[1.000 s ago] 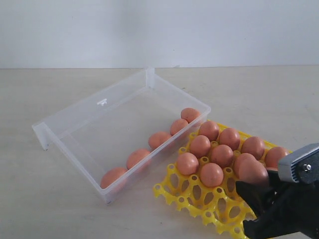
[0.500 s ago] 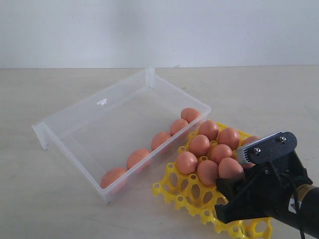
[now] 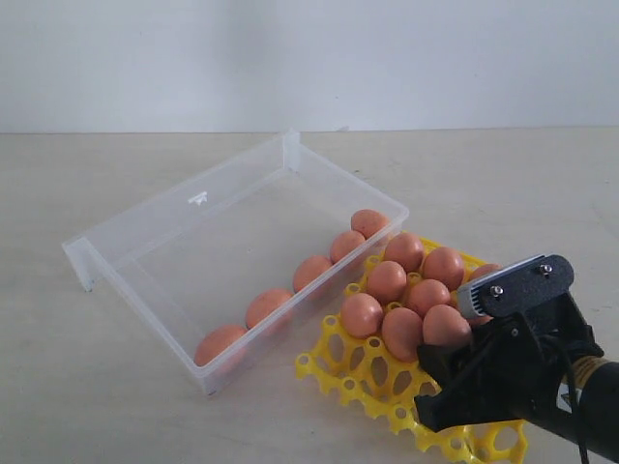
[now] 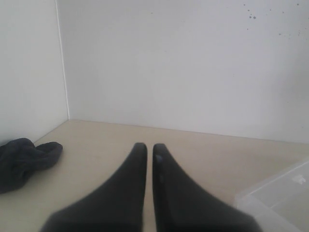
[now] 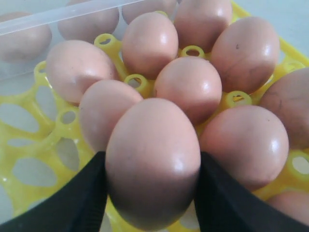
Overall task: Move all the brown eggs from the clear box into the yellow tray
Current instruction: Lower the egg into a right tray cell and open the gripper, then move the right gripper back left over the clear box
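**Counts**
- Clear box (image 3: 198, 200): one. It holds five brown eggs (image 3: 309, 271) in a single row against the wall facing the tray. In the exterior view the row runs from 1 o'clock to 7 o'clock.
- Yellow tray (image 3: 334, 372): one, just beside the box at its 4 o'clock. Six eggs sit in full view and a seventh is part-hidden behind the right arm. The arm covers the cups from 3 to 5 o'clock, so no full tally.
- Right gripper (image 3: 447, 338): jaws clamped on one more egg, with black fingers (image 5: 72, 203) pressed on its two flanks. That egg is low over the tray, touching or just beside a seated egg at its 9 o'clock. Cannot tell whether it rests in a cup.
- Left gripper (image 4: 147, 147): two dark tapered fingers drawn almost together, a thin slit between them and nothing in it.
- Dark cloth (image 4: 24, 162): one, crumpled, on the table (image 3: 145, 416) near a wall corner.

**Materials and shapes**
- Eggs: smooth pinkish-brown ovals with a soft sheen and a few dark specks.
- Box: transparent colourless plastic, a shallow rectangle with low walls and end lips.
- Tray: bright yellow plastic, an open lattice of round cups with ring-topped pegs between them.
- Table: matte, pale beige.
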Robot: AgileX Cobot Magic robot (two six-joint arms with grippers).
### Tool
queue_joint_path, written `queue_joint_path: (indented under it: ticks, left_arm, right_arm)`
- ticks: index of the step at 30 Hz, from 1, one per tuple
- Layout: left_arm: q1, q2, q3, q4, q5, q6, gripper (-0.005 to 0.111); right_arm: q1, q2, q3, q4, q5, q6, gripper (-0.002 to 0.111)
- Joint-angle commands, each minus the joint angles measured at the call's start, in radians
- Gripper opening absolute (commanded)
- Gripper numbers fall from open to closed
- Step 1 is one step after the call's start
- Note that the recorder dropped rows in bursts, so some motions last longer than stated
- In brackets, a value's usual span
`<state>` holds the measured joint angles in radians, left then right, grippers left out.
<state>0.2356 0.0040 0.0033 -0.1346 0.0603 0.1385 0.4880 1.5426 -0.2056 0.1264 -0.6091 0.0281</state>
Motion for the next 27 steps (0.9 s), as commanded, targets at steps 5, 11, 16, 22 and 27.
queue_joint_path:
  ticks: [5, 11, 16, 22, 27]
  left_arm:
    - [-0.001, -0.004, -0.003, 0.0, -0.007, 0.002, 0.004]
    - [-0.001, -0.004, -0.003, 0.0, -0.007, 0.002, 0.004]
    - [-0.001, -0.004, -0.003, 0.0, -0.007, 0.002, 0.004]
    - [-0.001, -0.004, -0.003, 0.0, -0.007, 0.002, 0.004]
    - [-0.001, -0.004, -0.003, 0.0, -0.007, 0.002, 0.004]
  right_arm:
    - [-0.001, 0.005, -0.001, -0.005, 0.016, -0.011, 0.05]
    - [-0.001, 0.005, -0.001, -0.005, 0.016, -0.011, 0.053]
    - [-0.001, 0.001, -0.001, -0.005, 0.009, -0.007, 0.053]
    - [-0.001, -0.098, -0.008, 0.003, -0.03, -0.005, 0.053]
    - [-0.001, -0.245, -0.054, 0.052, -0.126, -0.005, 0.053]
